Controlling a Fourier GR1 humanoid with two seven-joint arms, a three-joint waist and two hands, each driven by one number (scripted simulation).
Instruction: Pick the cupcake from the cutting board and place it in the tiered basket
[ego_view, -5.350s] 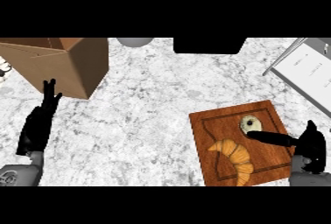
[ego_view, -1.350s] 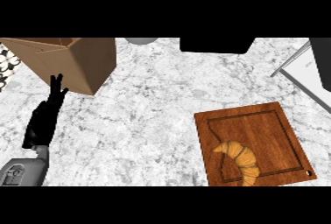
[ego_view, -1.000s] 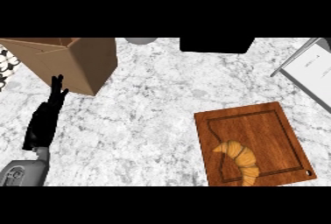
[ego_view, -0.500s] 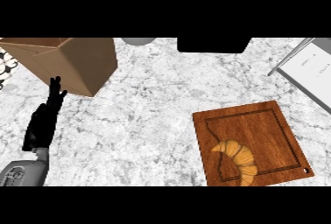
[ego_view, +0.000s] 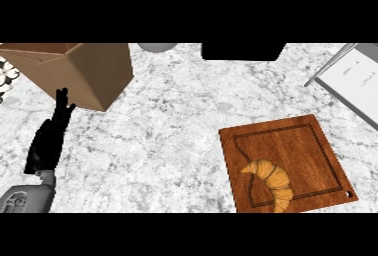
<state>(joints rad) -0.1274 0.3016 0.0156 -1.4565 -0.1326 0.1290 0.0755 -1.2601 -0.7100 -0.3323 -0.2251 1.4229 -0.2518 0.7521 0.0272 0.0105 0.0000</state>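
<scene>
Marble counter (ego_view: 170, 145) bears a croissant (ego_view: 271, 183) on the cutting board (ego_view: 295, 145); left hand (ego_view: 50, 140) rests straight-fingered beside a cardboard box (ego_view: 81, 72).

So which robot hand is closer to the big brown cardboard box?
Left. The black left hand rests open just below the brown cardboard box, fingers pointing toward it. The right hand is out of view.

Grey-white marbled counter (ego_view: 170, 145) fills the view. Open brown box (ego_view: 77, 70) at upper left. Black block (ego_view: 244, 51) and grey round object (ego_view: 156, 47) at top edge. White sheet in a grey frame (ego_view: 354, 80) at upper right. Even light.
</scene>
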